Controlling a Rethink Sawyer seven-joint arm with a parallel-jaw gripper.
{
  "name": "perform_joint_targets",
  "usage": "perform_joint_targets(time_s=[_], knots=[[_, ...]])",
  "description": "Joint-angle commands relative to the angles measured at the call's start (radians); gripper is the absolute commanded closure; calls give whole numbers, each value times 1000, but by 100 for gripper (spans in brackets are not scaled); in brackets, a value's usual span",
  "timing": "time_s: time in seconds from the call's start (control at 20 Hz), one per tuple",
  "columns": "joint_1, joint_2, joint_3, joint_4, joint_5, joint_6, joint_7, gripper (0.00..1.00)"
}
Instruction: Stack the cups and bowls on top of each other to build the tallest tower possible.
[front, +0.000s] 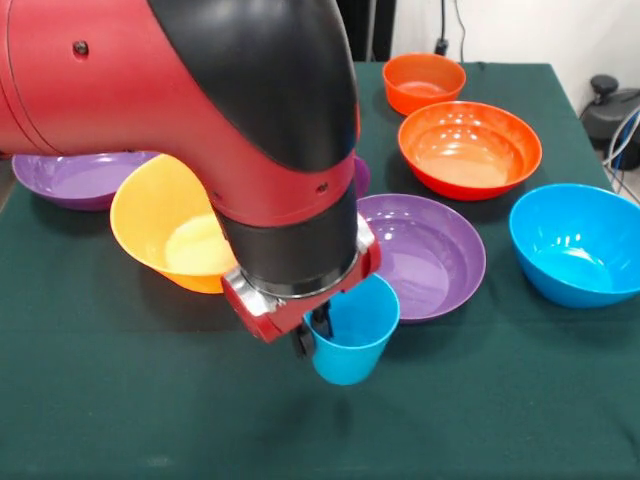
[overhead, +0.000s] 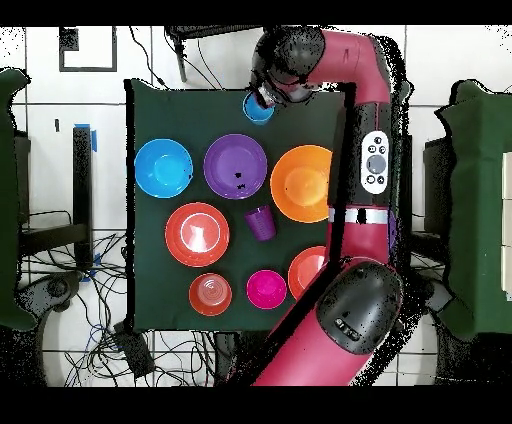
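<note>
Gripping the light blue cup (front: 352, 340) by its rim, the gripper (front: 318, 330) holds it upright, mouth up, long axis vertical, just off the purple bowl (front: 425, 255), toward the table (front: 120, 400) edge. Beside that bowl sit the big orange bowl (front: 165, 225), blue bowl (front: 580, 245) and red-orange bowl (front: 470, 148); the purple cup (overhead: 261, 222) lies on its side behind it.
</note>
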Motion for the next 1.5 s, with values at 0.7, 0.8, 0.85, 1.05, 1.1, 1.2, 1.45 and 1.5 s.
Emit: perform_joint_targets(time_s=[0.7, 0.8, 0.85, 1.05, 1.1, 1.2, 1.45, 1.5], knots=[[13, 3, -241, 58, 78, -212, -187, 100], [21, 15, -243, 39, 83, -214, -198, 100], [22, 19, -246, 37, 87, -216, -198, 100], [36, 26, -254, 21, 97, -213, -197, 100], [39, 27, -254, 15, 99, -209, -199, 100], [49, 32, -253, 4, 102, -206, -192, 100], [61, 56, -249, -18, 110, -210, -183, 100], [55, 63, -256, -3, 114, -225, -176, 100]])
